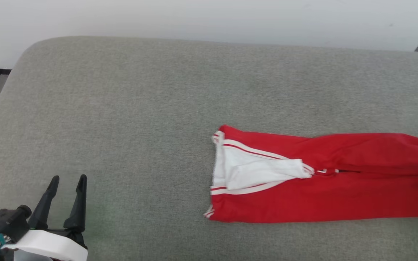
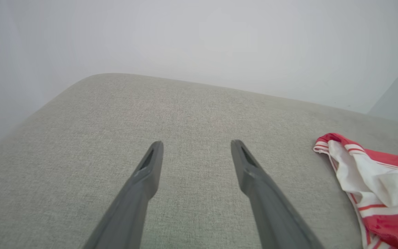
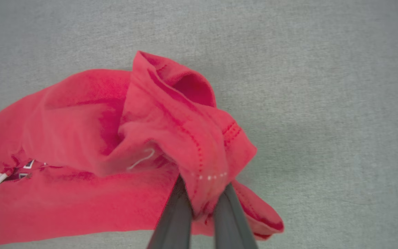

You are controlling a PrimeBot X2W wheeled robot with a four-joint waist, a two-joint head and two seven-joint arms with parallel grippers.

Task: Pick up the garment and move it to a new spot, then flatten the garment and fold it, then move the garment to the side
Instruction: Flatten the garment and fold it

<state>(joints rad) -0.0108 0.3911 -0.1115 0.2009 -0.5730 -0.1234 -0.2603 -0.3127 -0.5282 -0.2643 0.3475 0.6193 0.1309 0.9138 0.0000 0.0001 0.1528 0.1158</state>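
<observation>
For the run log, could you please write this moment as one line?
garment: folded long, on grey cushion | right gripper: shut on its red end | left gripper: open, empty, apart from garment

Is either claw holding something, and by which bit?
The right claw is shut on the red jersey shirt with white sleeves, pinching a bunched fold at its stitched red hem. The left claw is open, holding nothing.

A grey woven upholstered surface (image 1: 122, 108) carries the garment (image 1: 339, 195), folded long, toward its right side.
</observation>
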